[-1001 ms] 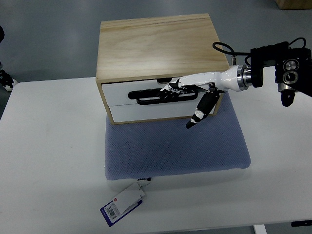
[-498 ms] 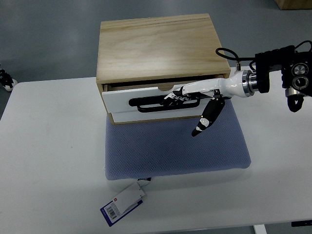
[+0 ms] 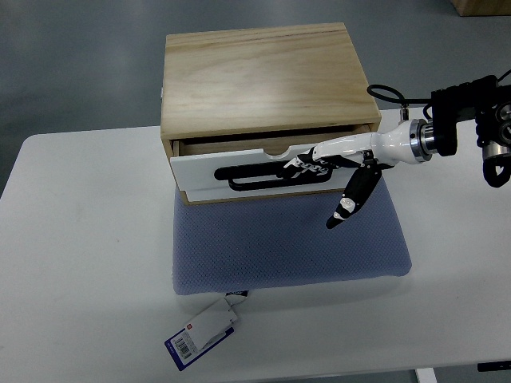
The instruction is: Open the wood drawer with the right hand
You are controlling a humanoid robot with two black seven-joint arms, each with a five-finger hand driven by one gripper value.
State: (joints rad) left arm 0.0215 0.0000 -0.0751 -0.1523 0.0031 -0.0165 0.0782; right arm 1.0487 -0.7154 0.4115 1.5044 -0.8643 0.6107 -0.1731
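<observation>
- Wood drawer [image 3: 255, 171], top view: it is the upper one in a pale wooden box [image 3: 259, 76] that stands at the back edge of a blue-grey mat [image 3: 287, 247] on the white surface [image 3: 88, 263]. Its white front sits proud of the box, with a dark gap and a strip of bare wood inside showing above it.
- Progress, as I judge it: the pull is under way and the drawer is only partly out; most of its travel is left. The lower drawer front sits flush.
- Right hand [image 3: 319, 163]: the arm comes in from the right edge, and its fingers [image 3: 299, 166] are hooked into the black slot handle [image 3: 275, 175], holding it. The thumb [image 3: 351, 199] hangs free, pointing down over the mat.
- Left hand: not in view.
- Materials: the box is light, straight-grained plywood with square edges; the drawer front is smooth painted white; the handle is a long rounded black loop. The mat has a fine woven, dimpled texture and soft rounded corners.
- A card tag [image 3: 204, 335] with a barcode lies at the mat's near edge.
</observation>
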